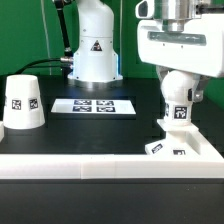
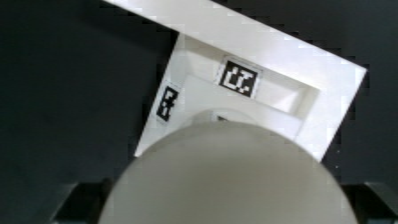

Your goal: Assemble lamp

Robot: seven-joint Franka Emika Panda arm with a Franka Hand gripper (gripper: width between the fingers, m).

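Observation:
My gripper [image 1: 180, 92] is shut on the ball-shaped white bulb [image 1: 181, 113] and holds it upright, with its lower end at the top of the low angular base [image 1: 183, 146] on the exterior view's right. In the wrist view the bulb [image 2: 222, 170] fills the foreground between my dark fingers [image 2: 75, 203]. The tagged base [image 2: 267, 85] lies beyond it. Whether the bulb is seated in the base cannot be told. The tapered shade [image 1: 22, 104] stands alone on the exterior view's left, wide end down.
The marker board [image 1: 92, 104] lies flat mid-table. A long white rail [image 1: 100, 166] runs along the front edge and turns up beside the base; it also shows in the wrist view [image 2: 231, 25]. The arm's pedestal [image 1: 92, 50] stands at the back.

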